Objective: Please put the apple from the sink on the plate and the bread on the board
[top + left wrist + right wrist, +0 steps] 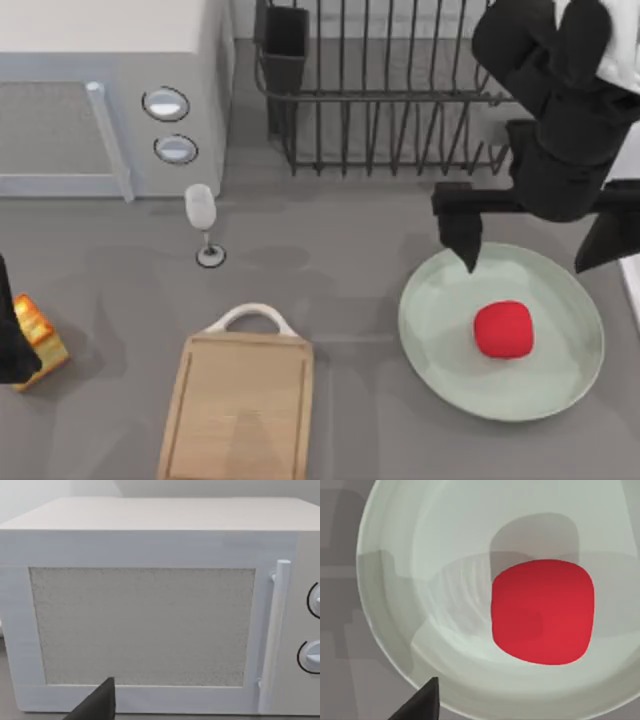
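Apple (503, 329) rests on plate (430, 330), near centre: first half of task judged complete. Right gripper (540, 250) hangs above plate's far rim, fingers spread wide, nothing held; apple lies below and between them, clear of both.

Bread (40, 335) sits at table's left edge, well apart from board (240, 410), which lies bare. Left gripper (12, 345) is at bread, touching it; finger state cannot be told. Likely reason: bread transfer is next.

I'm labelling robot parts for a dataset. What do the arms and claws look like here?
Both arms are plain matte black with blocky segments. The right claw has two tapered, pointed black fingers on a wide crossbar. The left claw is a black shape at the table's left edge. No cables or markings show.
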Controlling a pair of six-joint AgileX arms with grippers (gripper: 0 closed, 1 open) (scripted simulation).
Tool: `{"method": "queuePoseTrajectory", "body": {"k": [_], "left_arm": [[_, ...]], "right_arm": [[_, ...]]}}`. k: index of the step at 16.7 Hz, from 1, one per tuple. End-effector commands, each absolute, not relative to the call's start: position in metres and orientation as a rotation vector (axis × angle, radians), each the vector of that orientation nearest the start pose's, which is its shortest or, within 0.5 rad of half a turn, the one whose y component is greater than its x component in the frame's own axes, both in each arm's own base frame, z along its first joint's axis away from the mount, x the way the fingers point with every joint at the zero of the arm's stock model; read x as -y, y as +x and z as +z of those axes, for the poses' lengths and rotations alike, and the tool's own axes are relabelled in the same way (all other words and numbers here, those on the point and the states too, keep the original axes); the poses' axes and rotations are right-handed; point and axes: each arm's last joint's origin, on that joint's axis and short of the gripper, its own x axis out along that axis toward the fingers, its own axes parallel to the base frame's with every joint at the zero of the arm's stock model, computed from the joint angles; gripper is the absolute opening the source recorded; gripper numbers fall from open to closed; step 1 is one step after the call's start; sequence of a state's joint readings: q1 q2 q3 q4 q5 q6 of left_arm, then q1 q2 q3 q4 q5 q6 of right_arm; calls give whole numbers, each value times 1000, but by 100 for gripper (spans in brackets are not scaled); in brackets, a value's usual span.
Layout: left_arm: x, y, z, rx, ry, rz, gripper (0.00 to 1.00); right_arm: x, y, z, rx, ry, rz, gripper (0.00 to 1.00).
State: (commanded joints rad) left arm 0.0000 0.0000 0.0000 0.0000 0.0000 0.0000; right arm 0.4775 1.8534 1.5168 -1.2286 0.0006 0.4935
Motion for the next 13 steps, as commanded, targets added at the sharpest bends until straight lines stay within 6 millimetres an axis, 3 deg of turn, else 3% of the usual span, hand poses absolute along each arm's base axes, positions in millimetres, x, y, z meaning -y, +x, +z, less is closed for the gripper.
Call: {"method": "queuePoseTrajectory", "body": {"k": [3, 6, 10, 13], "left_arm": [[1, 106, 160, 0, 0, 0, 100], [1, 106, 160, 0, 0, 0, 100], [1, 106, 160, 0, 0, 0, 100], [1, 106, 160, 0, 0, 0, 100]], "right_arm": [[-151, 302, 237, -1507, 33, 16, 100], [-125, 281, 252, -1373, 74, 59, 100], [-81, 233, 269, -1090, 126, 115, 100], [-49, 186, 267, -822, 143, 135, 100]]}}
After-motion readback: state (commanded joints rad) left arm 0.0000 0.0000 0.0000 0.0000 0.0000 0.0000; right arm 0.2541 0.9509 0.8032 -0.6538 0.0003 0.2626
